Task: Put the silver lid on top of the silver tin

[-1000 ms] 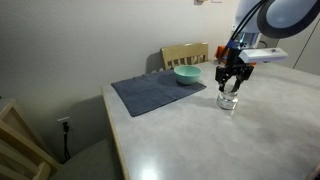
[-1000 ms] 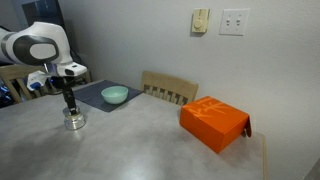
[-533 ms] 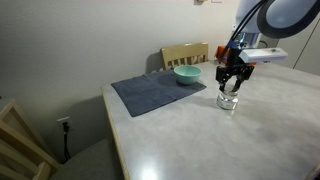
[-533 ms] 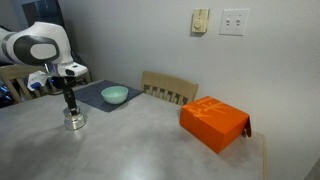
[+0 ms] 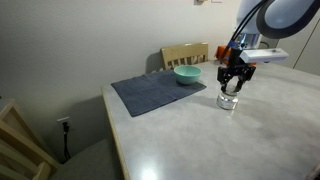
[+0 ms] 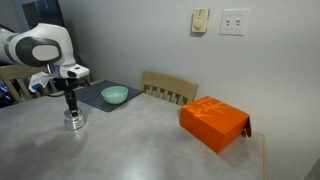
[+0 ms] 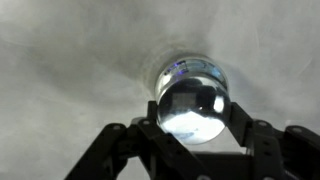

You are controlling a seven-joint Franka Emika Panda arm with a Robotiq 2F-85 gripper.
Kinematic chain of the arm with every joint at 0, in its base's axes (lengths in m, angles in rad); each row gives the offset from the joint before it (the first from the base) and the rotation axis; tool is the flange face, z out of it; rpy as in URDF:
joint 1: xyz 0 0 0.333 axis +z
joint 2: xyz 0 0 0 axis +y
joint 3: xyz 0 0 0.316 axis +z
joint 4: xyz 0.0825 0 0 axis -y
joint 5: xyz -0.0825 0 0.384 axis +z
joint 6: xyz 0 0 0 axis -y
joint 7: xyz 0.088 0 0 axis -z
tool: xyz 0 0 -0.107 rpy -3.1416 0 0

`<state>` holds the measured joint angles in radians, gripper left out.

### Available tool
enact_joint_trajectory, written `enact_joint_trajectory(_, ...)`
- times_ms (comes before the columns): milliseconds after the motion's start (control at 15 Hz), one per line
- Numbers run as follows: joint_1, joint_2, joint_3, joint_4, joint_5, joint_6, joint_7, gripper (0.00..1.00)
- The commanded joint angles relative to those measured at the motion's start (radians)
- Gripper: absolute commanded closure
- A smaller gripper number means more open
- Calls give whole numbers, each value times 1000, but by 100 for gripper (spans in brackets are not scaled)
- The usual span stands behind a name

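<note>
Pale marbled surface [image 5: 180,135] fills lower frame; arm [image 5: 283,14] enters upper right, wrist vertical, jaws clenched on silver lid [image 7: 190,112] directly over silver tin [image 5: 229,102].

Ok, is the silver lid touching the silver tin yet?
Cannot tell. In the wrist view the silver lid, between the fingers, overlaps the silver tin, showing neither gap nor contact; both exterior views are too small.
</note>
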<state>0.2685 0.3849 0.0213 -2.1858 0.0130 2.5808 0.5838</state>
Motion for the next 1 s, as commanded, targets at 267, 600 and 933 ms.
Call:
enact_joint_trajectory(267,-17,55,25,57,50,-55,-43,56)
enact_joint_trajectory(600,-6,49,25,59,38,-57,-33,56)
enact_joint_trajectory(933,-2,52,27,63,32,-60,-32,56)
